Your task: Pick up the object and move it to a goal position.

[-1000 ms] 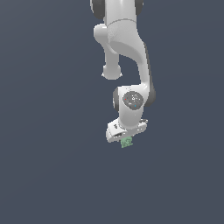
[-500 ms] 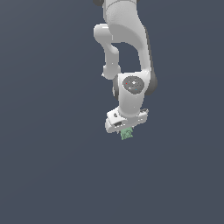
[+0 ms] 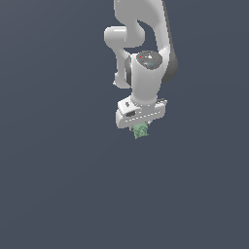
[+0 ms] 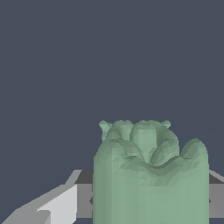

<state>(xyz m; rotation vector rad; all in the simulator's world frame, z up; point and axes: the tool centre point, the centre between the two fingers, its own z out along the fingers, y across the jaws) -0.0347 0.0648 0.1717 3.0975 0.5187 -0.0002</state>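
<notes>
The object (image 3: 141,131) is a tiny pale green lumpy block with small bumps. It hangs just under my white gripper (image 3: 140,128) in the exterior view, held between the fingers above the dark floor. In the wrist view the object (image 4: 148,175) fills the lower middle of the picture, with a grey-white finger (image 4: 61,205) showing beside it. The gripper is shut on the object. The fingertips themselves are mostly hidden behind the block.
The white arm (image 3: 146,53) reaches down from the top of the exterior view. The ground is a plain dark blue-grey surface (image 3: 58,185) with no other objects or marker in view.
The arm has carried the object upward. The wrist has barely turned. The grip on the object is unchanged.
</notes>
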